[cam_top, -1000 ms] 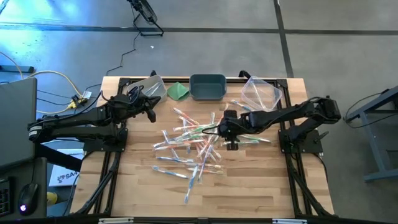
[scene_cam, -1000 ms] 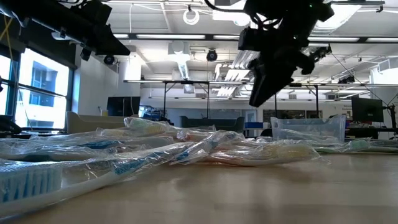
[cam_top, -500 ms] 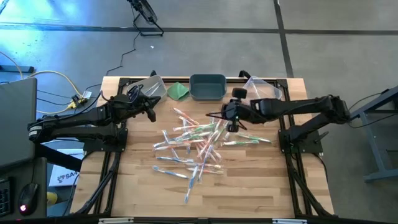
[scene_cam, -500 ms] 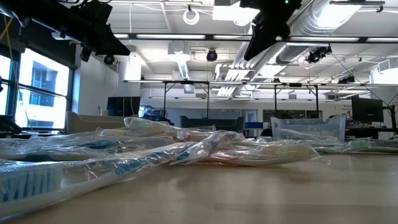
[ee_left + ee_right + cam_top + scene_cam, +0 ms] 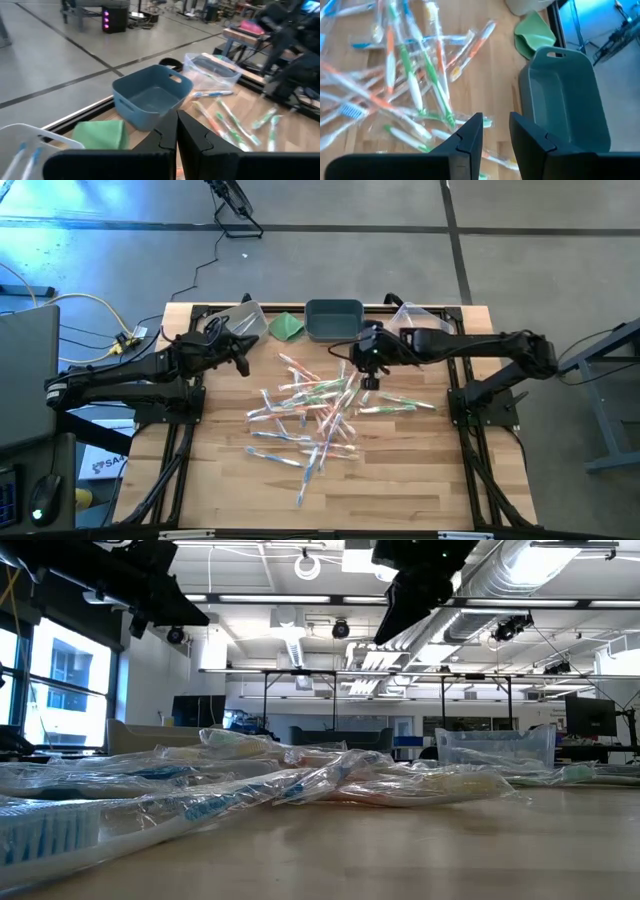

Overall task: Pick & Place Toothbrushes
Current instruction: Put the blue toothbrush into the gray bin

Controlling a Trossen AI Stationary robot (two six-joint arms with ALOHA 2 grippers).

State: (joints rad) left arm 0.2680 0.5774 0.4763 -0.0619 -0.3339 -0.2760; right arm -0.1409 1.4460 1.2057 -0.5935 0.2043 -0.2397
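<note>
Most toothbrushes lie scattered on the desk below the right hand, which hangs part-open and empty beside the empty blue bin; left hand clenched, idle.

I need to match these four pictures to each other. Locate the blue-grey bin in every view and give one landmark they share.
High view: the blue-grey bin sits at the table's far edge, centre, beside the green cloth.
Low view: not identifiable; wrapped toothbrushes fill the foreground.
Left wrist view: mid-picture, empty, above that arm's shut fingers.
Right wrist view: right side, empty.
Shared landmark: the green cloth next to the bin, in all but the low view.
</note>
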